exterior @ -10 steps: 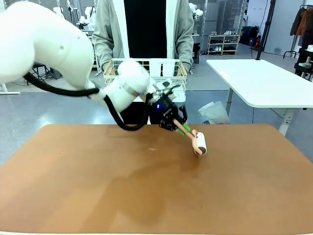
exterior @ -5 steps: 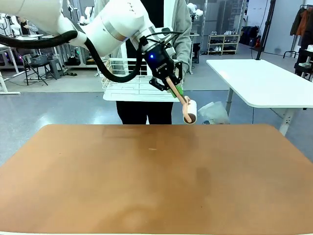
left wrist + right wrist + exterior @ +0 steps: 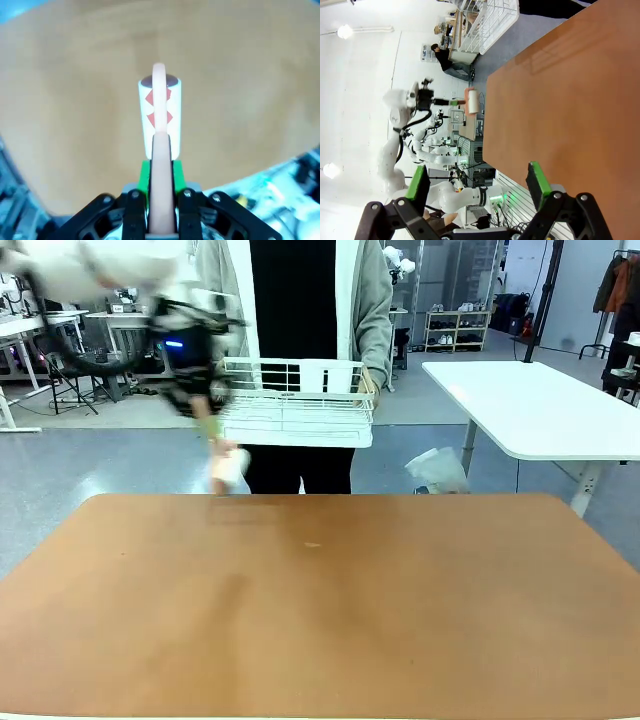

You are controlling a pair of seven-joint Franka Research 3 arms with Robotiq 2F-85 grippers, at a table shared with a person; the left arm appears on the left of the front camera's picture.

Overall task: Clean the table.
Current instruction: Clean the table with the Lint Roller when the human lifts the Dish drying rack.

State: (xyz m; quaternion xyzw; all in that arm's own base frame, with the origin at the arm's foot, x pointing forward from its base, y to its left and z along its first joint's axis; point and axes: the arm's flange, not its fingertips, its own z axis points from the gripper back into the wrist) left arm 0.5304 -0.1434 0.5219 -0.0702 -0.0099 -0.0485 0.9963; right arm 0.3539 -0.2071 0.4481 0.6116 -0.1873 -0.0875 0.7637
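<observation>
The reddish-brown table (image 3: pixel 320 610) spreads across the front view, with a small pale speck (image 3: pixel 313 545) near its middle. My left gripper (image 3: pixel 205 418), blurred by motion, hangs in the air above the table's far left part. It is shut on the pink handle of a white lint roller (image 3: pixel 228 472), which points down. From the left wrist, the roller (image 3: pixel 160 107) sticks straight out of the gripper (image 3: pixel 161 167) above the table (image 3: pixel 75 100). My right gripper (image 3: pixel 477 182) stands open off the side of the table (image 3: pixel 560 100), holding nothing.
A person in a grey cardigan stands at the far side, holding a white wire rack (image 3: pixel 295 405) above the table's far edge. A white-topped table (image 3: pixel 530 405) stands at the back right. A crumpled plastic bag (image 3: pixel 437 470) lies on the floor behind.
The left arm lifted the lint roller off the table's far right part, raised it in front of the rack, then swung it left past the rack.
</observation>
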